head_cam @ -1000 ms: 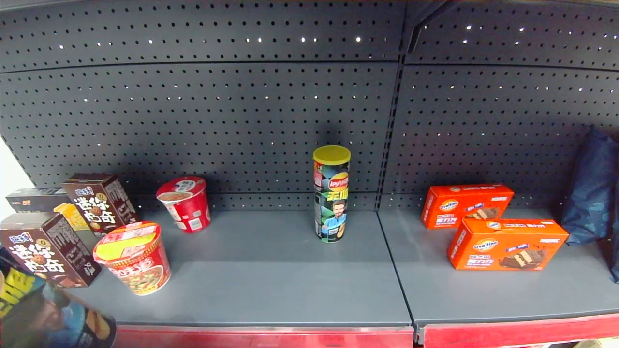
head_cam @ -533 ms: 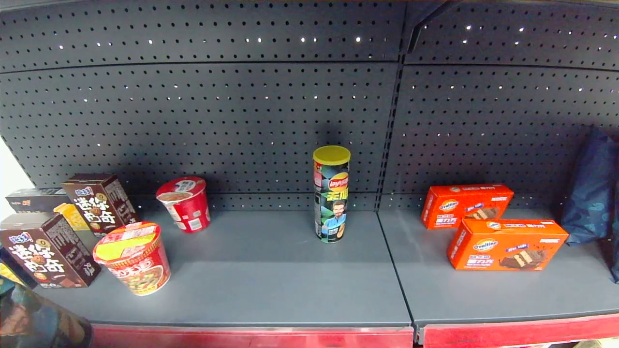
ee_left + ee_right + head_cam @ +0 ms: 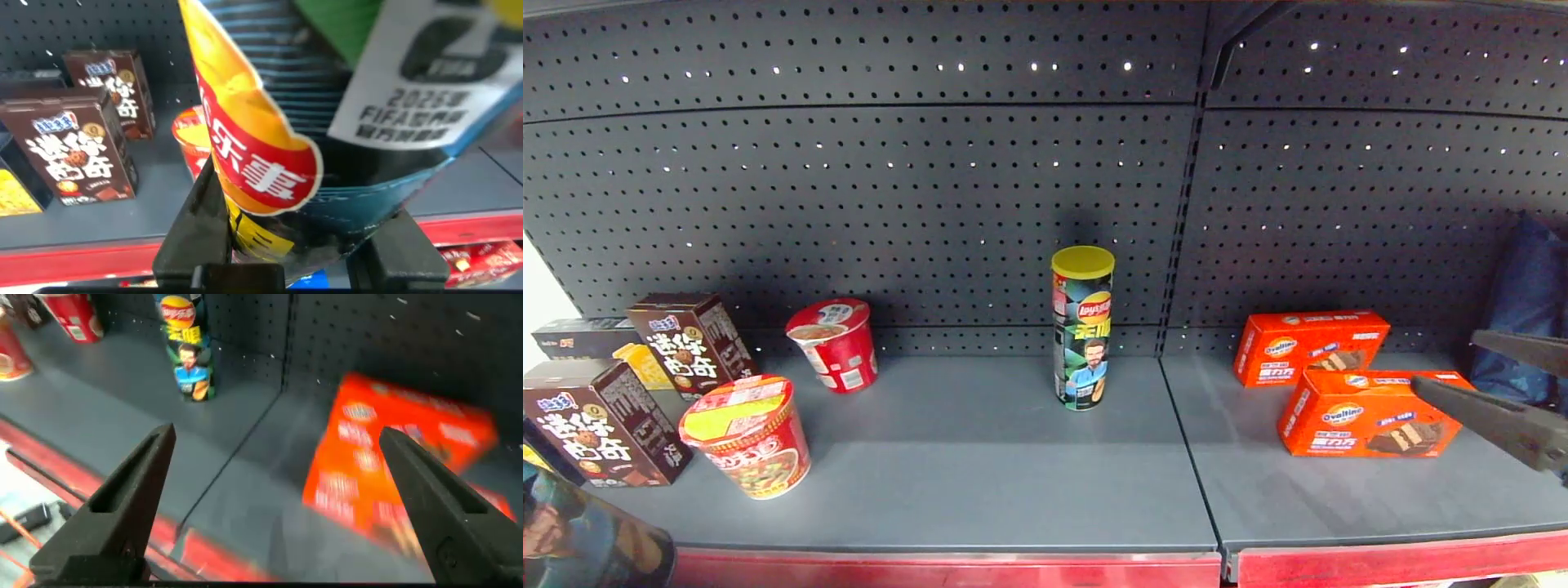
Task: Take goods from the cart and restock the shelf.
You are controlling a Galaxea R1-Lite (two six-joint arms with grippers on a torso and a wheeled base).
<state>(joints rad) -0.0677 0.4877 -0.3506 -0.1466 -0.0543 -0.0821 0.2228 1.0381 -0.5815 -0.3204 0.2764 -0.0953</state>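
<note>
A chip can with a yellow lid point(image 3: 1082, 327) stands upright at the back middle of the grey shelf point(image 3: 980, 474); it is also in the right wrist view point(image 3: 189, 355). A second chip can point(image 3: 584, 535) pokes in at the head view's lower left corner, in front of the shelf's red edge. My left gripper point(image 3: 294, 257) is shut on this can point(image 3: 327, 139). Over the shelf's right end my right gripper point(image 3: 1445, 359) stands open and empty point(image 3: 282, 510), close to the front orange box point(image 3: 1376, 412).
Two orange boxes point(image 3: 392, 457) lie on the right section, a dark blue bag point(image 3: 1515, 318) beyond them. Two noodle cups point(image 3: 747, 437) point(image 3: 835, 343) and brown boxes point(image 3: 600, 420) crowd the left end. Bare shelf lies around the standing can. A pegboard wall point(image 3: 931, 204) closes the back.
The held can sank lower into the head view's left corner. My right gripper has come into the head view from the right edge, open.
</note>
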